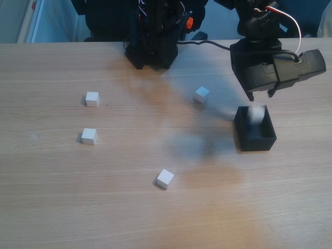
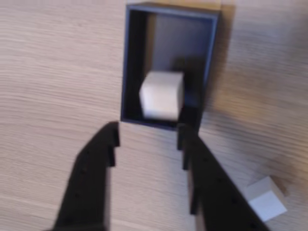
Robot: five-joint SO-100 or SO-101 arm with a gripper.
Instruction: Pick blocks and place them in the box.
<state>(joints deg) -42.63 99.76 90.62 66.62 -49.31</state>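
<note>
The black box (image 1: 254,139) stands at the right of the table in the fixed view. A white block (image 1: 256,114) shows blurred at its mouth, and in the wrist view this block (image 2: 161,94) sits inside the box (image 2: 131,67). My gripper (image 1: 261,96) hangs just above the box, open, with nothing between its fingers (image 2: 98,156). Several more white blocks lie on the table: one (image 1: 202,94) left of the box, two at the left (image 1: 92,98) (image 1: 89,136), and one (image 1: 165,178) near the front.
The arm's black base (image 1: 153,49) stands at the table's back edge, with cables beside it. In the wrist view a white block (image 2: 266,198) lies at the lower right, beside the right finger. The wooden table (image 1: 155,218) stretches wide in front.
</note>
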